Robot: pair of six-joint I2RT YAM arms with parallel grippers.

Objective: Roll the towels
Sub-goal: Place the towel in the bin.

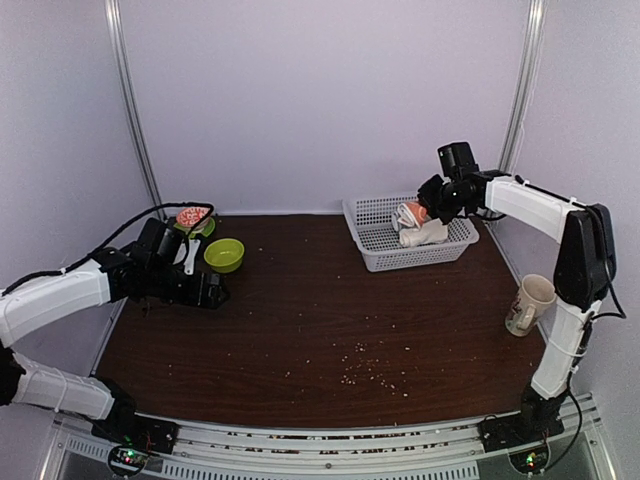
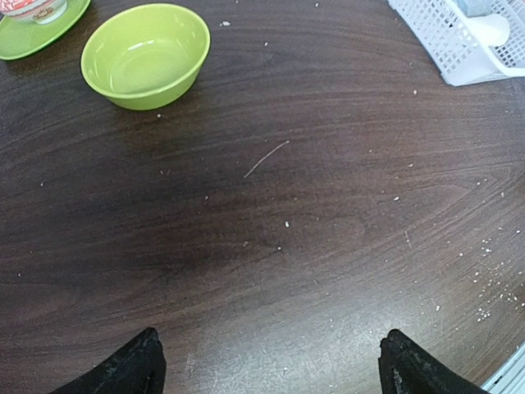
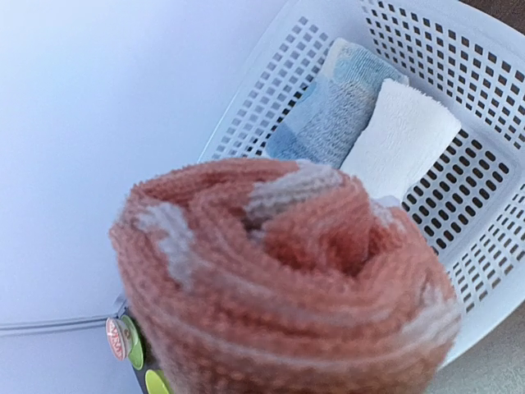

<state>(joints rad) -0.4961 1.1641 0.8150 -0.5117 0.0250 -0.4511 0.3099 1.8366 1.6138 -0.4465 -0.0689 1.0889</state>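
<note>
A: Why do our right fingers pinch the orange towel over the basket?
B: It's rolled, so we'd lay it beside the white towel (rolled too, inside). Our left fingers hang spread over the bench, out of the way

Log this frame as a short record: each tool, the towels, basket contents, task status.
left tool: open, empty, over dark wooden table near lime-green bowl
right tool: shut on rolled orange-red terry towel with white patches, above white perforated plastic basket
basket contents: rolled cream-white towel, grey-blue cloth bundle, side by side
status: both towels rolled; orange-red one not released
</note>
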